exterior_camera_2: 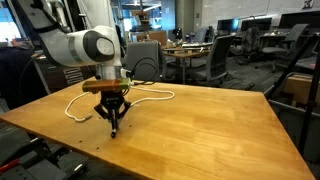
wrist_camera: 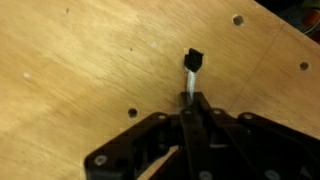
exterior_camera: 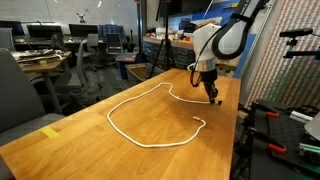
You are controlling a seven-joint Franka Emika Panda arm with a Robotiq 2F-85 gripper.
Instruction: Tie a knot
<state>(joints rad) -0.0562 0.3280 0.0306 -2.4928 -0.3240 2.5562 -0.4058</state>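
Note:
A thin white rope (exterior_camera: 150,146) lies on the brown wooden table (exterior_camera: 90,150) in one wide open curve. No knot is in view. My gripper (exterior_camera: 213,98) stands fingers-down at the rope's far end, near the table's right edge. In an exterior view the gripper (exterior_camera_2: 113,128) touches the tabletop with the rope (exterior_camera_2: 160,97) trailing behind it. The wrist view shows the gripper (wrist_camera: 188,100) shut on the rope. A short white stub with a black tip (wrist_camera: 193,57) sticks out past the closed fingers.
A yellow tape piece (exterior_camera: 50,131) sits near the table's left edge. Black stands and gear (exterior_camera: 285,130) crowd the right side beyond the table. Office chairs (exterior_camera_2: 232,60) and desks fill the background. Small holes (wrist_camera: 131,113) dot the tabletop.

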